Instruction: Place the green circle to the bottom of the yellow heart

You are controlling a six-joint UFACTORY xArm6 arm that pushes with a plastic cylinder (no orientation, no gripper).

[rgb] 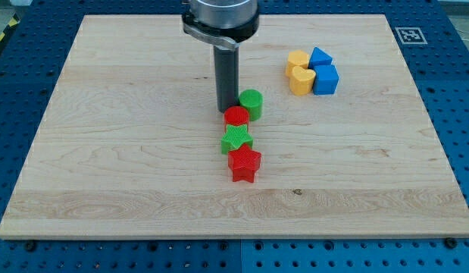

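Tip [227,111] down on counter [105,152], touching left side of green circle [251,102], red circle [236,117] just near; yellow heart [301,80] far right; no jaws fitted.

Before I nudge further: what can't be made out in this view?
- My tip: its very end, and whether it touches the green circle, is hidden behind the red circle.
- Arm above the rod: cut off by the view's top.
- Yellow heart: its side facing the blue cube is hidden.

Silver-grey round collar with dark rim, straight dark cylindrical rod, my tip [227,111]
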